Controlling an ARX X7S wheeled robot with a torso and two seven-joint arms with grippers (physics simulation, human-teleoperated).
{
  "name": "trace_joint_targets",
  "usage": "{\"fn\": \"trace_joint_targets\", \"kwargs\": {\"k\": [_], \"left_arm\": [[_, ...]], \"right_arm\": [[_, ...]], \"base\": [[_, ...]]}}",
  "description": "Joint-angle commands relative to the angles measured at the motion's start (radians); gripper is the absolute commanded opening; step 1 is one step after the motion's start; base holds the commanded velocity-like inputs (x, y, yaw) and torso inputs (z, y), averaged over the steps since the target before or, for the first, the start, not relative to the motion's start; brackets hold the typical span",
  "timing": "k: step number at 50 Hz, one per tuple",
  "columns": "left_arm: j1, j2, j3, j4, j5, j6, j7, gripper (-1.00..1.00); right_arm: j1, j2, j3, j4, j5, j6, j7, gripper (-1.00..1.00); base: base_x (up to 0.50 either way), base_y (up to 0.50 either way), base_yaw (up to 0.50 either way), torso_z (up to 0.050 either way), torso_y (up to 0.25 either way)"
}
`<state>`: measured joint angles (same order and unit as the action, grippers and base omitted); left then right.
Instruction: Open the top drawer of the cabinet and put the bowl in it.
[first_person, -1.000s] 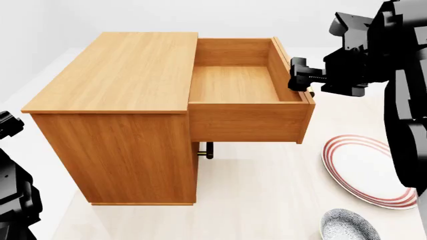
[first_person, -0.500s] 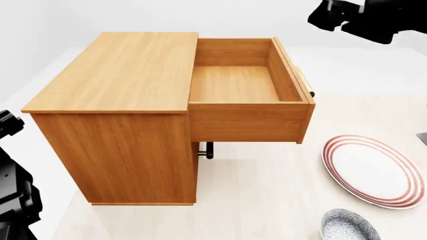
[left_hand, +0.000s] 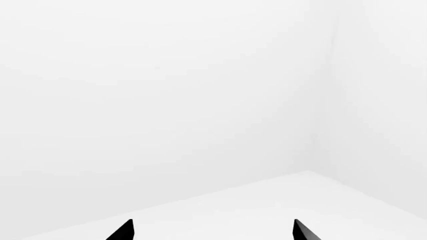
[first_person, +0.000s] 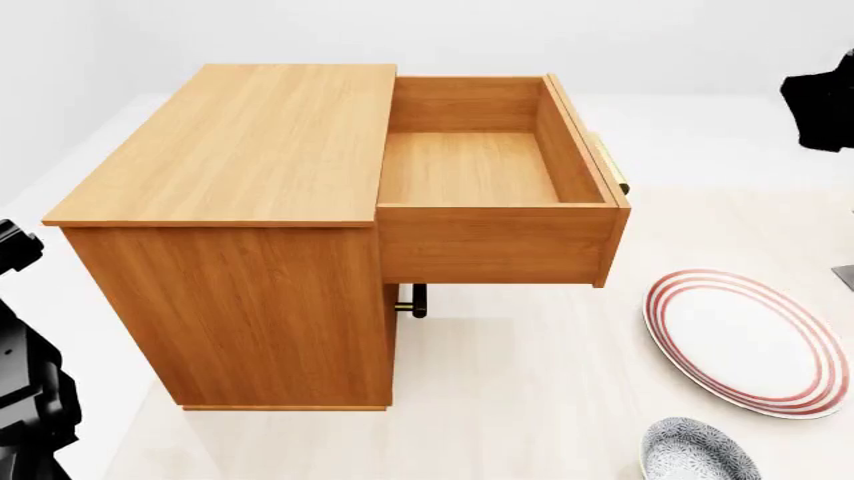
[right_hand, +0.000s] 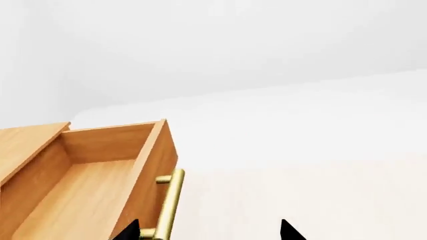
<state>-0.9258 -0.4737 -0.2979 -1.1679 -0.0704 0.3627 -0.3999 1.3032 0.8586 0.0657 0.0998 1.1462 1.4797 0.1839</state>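
The orange-brown cabinet stands at the left of the head view. Its top drawer is pulled out to the right, and its plain wooden interior holds nothing. The brass handle on its front shows in the right wrist view, with the drawer beside it. The grey-blue speckled bowl sits on the floor at the lower right, upright. My right gripper is open and empty, away from the handle; only part of its arm shows at the head view's right edge. My left gripper is open and empty, facing white walls.
A flat white plate with red rim rings lies on the floor just beyond the bowl, right of the drawer. A lower drawer's handle peeks out beneath the open drawer. My left arm sits at the lower left beside the cabinet.
My right gripper let go of the drawer handle, rose away from it, and has swung to the right edge of the head view. The drawer stays open.
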Motion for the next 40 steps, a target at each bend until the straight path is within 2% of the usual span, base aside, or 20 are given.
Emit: {"fn": "trace_joint_targets", "kwargs": {"k": [1,5,9,21,26,33,40], "left_arm": [[0.000,-0.001,-0.001,-0.004,-0.001,0.006,0.002,1.00],[0.000,0.000,-0.001,-0.008,-0.001,0.009,0.003,1.00],[-0.008,-0.001,0.001,-0.030,0.001,0.022,0.004,1.00],[-0.006,0.002,0.003,-0.022,0.002,0.017,0.003,1.00],[-0.016,0.001,0.006,-0.046,0.004,0.032,0.005,1.00],[-0.037,-0.002,0.013,-0.096,0.008,0.061,0.007,1.00],[-0.035,0.000,0.013,-0.088,0.008,0.055,0.006,1.00]], "right_arm": [[-0.397,0.162,0.161,-0.272,0.288,-0.074,0.148,1.00],[-0.532,0.155,0.163,-0.293,0.250,-0.094,0.109,1.00],[-0.650,0.158,0.101,-0.320,0.149,-0.140,0.036,1.00],[-0.826,0.144,0.059,-0.320,0.052,-0.231,-0.038,1.00],[-0.870,0.150,0.056,-0.317,0.055,-0.227,-0.052,1.00],[-0.866,0.167,0.046,-0.285,0.113,-0.140,-0.016,1.00],[-0.869,0.197,-0.008,-0.280,0.075,-0.128,-0.025,1.00]], "base": [[0.00,0.00,0.00,0.000,0.000],[0.00,0.00,0.00,0.000,0.000],[0.00,0.00,0.00,0.000,0.000],[0.00,0.00,0.00,0.000,0.000],[0.00,0.00,0.00,0.000,0.000],[0.00,0.00,0.00,0.000,0.000],[0.00,0.00,0.00,0.000,0.000]]}}
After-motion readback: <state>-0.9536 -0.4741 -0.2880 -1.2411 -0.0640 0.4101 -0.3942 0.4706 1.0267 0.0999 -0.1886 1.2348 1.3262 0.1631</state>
